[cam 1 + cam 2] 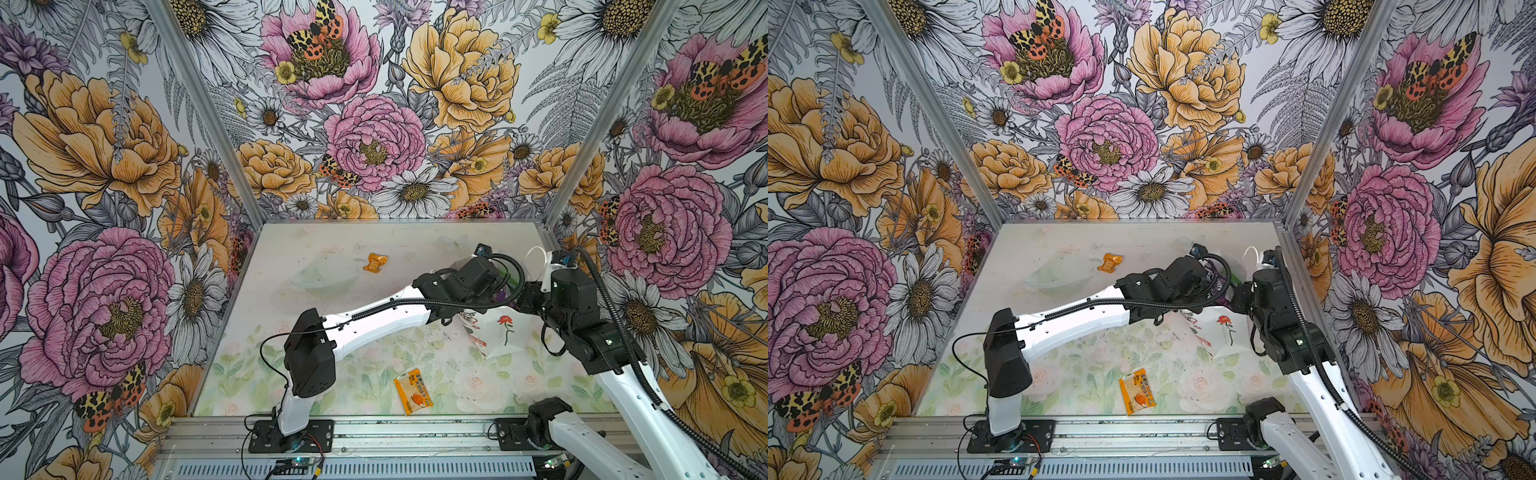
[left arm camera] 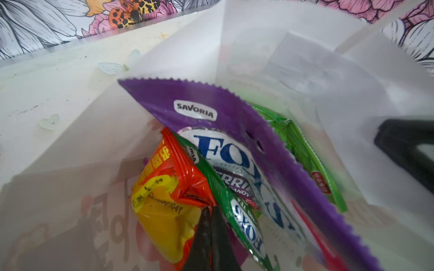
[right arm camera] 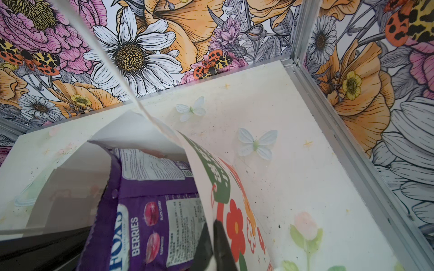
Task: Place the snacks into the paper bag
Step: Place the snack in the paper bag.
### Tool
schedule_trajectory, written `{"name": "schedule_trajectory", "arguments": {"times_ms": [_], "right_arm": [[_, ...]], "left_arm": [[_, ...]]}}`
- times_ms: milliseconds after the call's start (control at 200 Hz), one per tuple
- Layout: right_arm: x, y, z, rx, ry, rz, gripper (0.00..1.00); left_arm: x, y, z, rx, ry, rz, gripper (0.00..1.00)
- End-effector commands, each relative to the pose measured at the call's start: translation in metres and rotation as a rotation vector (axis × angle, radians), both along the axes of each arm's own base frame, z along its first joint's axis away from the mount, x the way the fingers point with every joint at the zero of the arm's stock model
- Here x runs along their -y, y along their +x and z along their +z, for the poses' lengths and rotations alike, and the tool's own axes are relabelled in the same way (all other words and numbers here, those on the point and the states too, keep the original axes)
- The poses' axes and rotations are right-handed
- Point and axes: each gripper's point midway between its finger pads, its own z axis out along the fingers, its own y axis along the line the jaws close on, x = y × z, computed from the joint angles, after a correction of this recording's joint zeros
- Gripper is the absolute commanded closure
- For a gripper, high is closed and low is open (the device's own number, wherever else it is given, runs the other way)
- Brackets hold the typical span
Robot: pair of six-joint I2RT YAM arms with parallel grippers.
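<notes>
Orange packet (image 1: 412,391) lies at the counter's (image 1: 357,374) front. Your left end effector (image 2: 210,207) pinches a red-yellow packet (image 2: 164,187) inside the paper bag (image 2: 94,145); release low while the right end effector (image 3: 215,223), clamped on its rim, steadies it.

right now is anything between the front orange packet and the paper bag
Nothing lies on the table between the orange packet and the paper bag. The bag's mouth is crowded, though: the left fingers are inside it, shut on a red packet.

Bright, even, diffuse light. Soft shadows on table (image 1: 374,257). Top views sharp, walls bowed toward edges. Wrist views smeared; paper bag (image 2: 94,140) blurred close up; sheen on purple packet (image 2: 211,98).
</notes>
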Motion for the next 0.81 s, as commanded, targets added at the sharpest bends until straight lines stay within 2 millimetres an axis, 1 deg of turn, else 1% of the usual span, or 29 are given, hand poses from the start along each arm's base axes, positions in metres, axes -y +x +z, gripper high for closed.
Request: {"name": "schedule_trajectory", "arguments": {"times_ms": [0,45,185,310,400,490,550,630,666,671,681,801], "right_arm": [[0.001,0.004,0.019,0.081,0.028,-0.015,1.0],[0.001,0.004,0.019,0.082,0.028,-0.015,1.0],[0.001,0.004,0.019,0.082,0.029,-0.014,1.0],[0.001,0.003,0.02,0.083,0.03,-0.014,1.0],[0.001,0.004,0.019,0.08,0.028,-0.015,1.0],[0.001,0.004,0.019,0.08,0.028,-0.015,1.0],[0.001,0.004,0.018,0.079,0.028,-0.017,1.0],[0.001,0.004,0.019,0.08,0.029,-0.016,1.0],[0.001,0.004,0.018,0.079,0.029,-0.017,1.0],[0.001,0.004,0.018,0.079,0.029,-0.017,1.0],[0.001,0.004,0.019,0.08,0.029,-0.018,1.0],[0.001,0.004,0.017,0.076,0.028,-0.016,1.0]], "left_arm": [[0.011,-0.004,0.002,-0.031,-0.027,-0.032,1.0],[0.011,-0.004,0.002,-0.031,-0.026,-0.032,1.0],[0.009,-0.005,0.009,-0.024,-0.035,-0.034,1.0],[0.005,-0.006,0.02,-0.007,-0.039,-0.046,0.88],[0.001,-0.008,0.038,0.008,-0.049,-0.053,0.81],[-0.003,-0.013,0.056,0.034,-0.073,-0.065,0.72],[-0.008,-0.014,0.066,0.053,-0.08,-0.062,0.68],[-0.016,-0.016,0.075,0.076,-0.082,-0.054,0.64],[-0.016,-0.016,0.072,0.078,-0.073,-0.055,0.64],[-0.019,-0.018,0.081,0.086,-0.088,-0.056,0.64],[-0.022,-0.02,0.088,0.094,-0.102,-0.057,0.64],[-0.029,-0.03,0.101,0.132,-0.106,-0.083,0.61]]}}
